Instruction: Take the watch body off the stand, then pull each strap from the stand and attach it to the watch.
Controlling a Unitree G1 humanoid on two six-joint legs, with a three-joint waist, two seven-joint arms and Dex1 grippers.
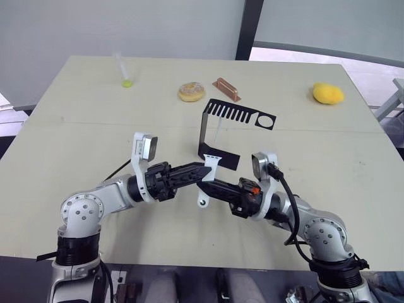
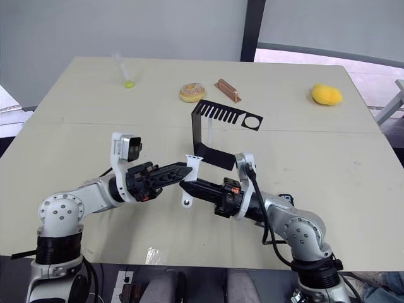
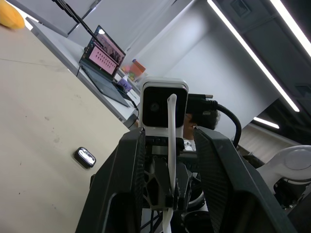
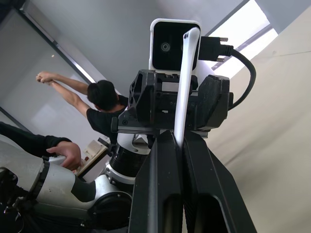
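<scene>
You are in the strap stage: both end effectors meet just in front of the stand (image 1: 218, 132), with one white strap (image 1: 209, 180) upright between their tips. The right end effector (image 4: 176, 145) is pinched narrow on that strap, which rises from between its fingers. The left end effector (image 3: 170, 160) stands partly open, its fingers either side of the strap without visibly touching it. The watch body appears to be the small dark piece lying on the bench (image 3: 43, 102) in the left wrist view (image 3: 85, 157), apart from both arms; I cannot place it against the stand. A second strap seems to hang from the stand's slotted top (image 1: 216, 130), though it is too thin to be sure. Your next move likely calls for bringing strap and watch together, so one end effector must free itself. Behind the stand sit a donut (image 1: 191, 92), a copper block (image 1: 226, 89), a clear tube (image 1: 122, 69) and a yellow fruit (image 1: 328, 94), all well clear.
</scene>
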